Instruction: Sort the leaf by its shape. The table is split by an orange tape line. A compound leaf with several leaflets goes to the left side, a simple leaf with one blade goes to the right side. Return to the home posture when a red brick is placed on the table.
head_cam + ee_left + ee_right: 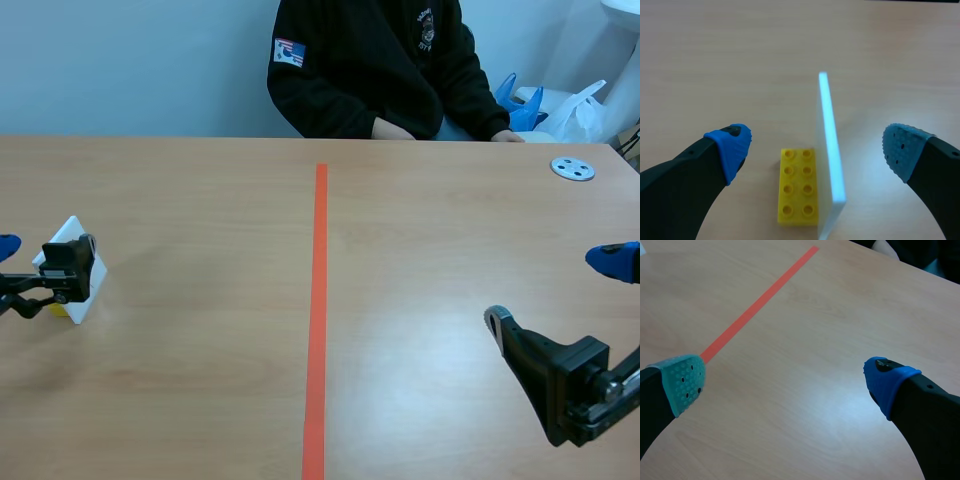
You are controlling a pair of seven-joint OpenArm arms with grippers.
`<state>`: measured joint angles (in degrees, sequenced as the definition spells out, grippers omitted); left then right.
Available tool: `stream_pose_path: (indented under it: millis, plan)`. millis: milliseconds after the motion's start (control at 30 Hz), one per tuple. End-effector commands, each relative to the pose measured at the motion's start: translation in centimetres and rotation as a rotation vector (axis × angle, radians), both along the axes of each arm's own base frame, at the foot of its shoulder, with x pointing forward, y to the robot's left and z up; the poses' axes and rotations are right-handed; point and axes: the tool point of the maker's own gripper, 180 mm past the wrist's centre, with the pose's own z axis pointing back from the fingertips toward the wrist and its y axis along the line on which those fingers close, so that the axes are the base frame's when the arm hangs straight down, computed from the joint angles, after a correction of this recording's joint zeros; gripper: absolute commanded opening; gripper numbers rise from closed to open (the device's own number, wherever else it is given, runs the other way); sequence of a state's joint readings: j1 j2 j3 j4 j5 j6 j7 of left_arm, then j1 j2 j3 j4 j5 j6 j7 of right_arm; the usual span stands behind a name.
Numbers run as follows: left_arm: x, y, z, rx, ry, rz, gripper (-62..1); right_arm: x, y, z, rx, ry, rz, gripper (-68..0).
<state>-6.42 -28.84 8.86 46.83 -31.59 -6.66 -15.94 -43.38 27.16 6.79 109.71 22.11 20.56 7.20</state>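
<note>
Left wrist view: yellow brick (798, 186) touching upright white card (831, 160), btwn wide-open left fingers (730, 150); scene barely shows brick; right fingers (685, 382) open, empty.

Quick count: one white card (830, 150) standing on edge and one yellow brick (798, 186) with eight studs right beside it, both over at 9 o'clock on the surface (200, 200). One grey disc (572, 168) around 2 o'clock. One orange tape line (318, 300) down the middle. One person (370, 60) sitting at 12 o'clock.
</note>
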Motion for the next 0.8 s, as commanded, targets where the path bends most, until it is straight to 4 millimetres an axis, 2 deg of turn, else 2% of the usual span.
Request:
stream_pose_path:
  millis: [0,133,300,600,767]
  plan:
    - [0.7,-0.7,3.1,0.006,-0.08,-0.054,-0.6,0.5,0.0,0.8,0.003,-0.033,0.004,0.4]
    - [-0.1,-3.3,5.0,0.019,-0.095,-0.146,1.4,0.5,0.0,0.9,0.003,-0.033,0.004,0.4]
    - [-2.3,-7.1,6.6,0.008,-0.082,-0.25,1.4,0.5,-0.1,0.9,0.003,-0.034,0.004,0.4]
    - [-8.9,-15.2,10.4,-0.031,-0.112,-0.459,1.4,0.5,-0.1,0.9,0.002,-0.034,0.003,0.4]
    - [-12.3,-18.0,11.3,-0.045,-0.096,-0.535,1.4,0.5,-0.1,0.9,0.003,-0.034,0.003,0.4]
